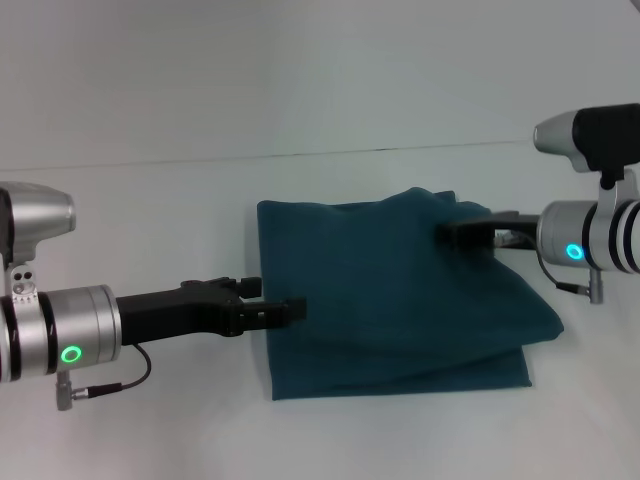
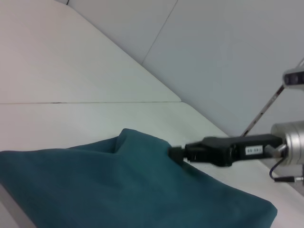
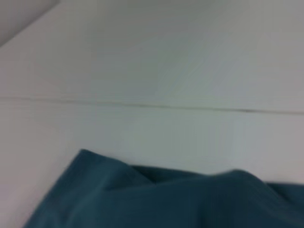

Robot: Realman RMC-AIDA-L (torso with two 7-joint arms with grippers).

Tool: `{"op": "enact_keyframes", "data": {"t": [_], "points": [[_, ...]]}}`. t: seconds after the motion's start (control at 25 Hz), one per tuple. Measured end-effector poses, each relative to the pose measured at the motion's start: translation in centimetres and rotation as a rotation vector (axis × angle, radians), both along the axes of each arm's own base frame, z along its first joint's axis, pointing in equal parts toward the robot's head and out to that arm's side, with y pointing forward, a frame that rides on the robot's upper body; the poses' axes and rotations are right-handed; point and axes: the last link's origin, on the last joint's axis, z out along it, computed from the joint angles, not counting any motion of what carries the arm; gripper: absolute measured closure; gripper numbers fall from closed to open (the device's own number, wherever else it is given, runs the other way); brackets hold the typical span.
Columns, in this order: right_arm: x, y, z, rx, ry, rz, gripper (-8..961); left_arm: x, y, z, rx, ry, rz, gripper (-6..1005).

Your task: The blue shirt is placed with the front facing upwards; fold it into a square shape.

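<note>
A plain white tabletop [image 1: 130, 430] is seen beneath a pale wall, with a thin seam running across the far side. The left hand [image 1: 288, 308] is held at the shirt's left edge, level with the cloth; it is spread, not pinched on the fabric. The right hand [image 1: 462, 233] is set at the raised far-right portion of the cloth, where the fabric is lifted into a peak; it appears to be closed on that fold, as the left wrist view suggests. The blue shirt [image 1: 390, 310] is found at the middle of the tabletop, already reduced to a compact, roughly rectangular bundle, with no sleeves or print showing. The folding is judged well advanced. The right side remains uneven and layered, so a final fold or flattening is judged outstanding.
</note>
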Motion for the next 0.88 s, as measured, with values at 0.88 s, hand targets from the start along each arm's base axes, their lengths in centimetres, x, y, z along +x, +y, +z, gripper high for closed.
{"op": "enact_keyframes", "data": {"t": [0.88], "points": [[-2.4, 1.9, -2.2, 0.01, -0.141, 0.069, 954, 0.1, 0.0, -0.1, -0.007, -0.011, 0.019, 35]]}}
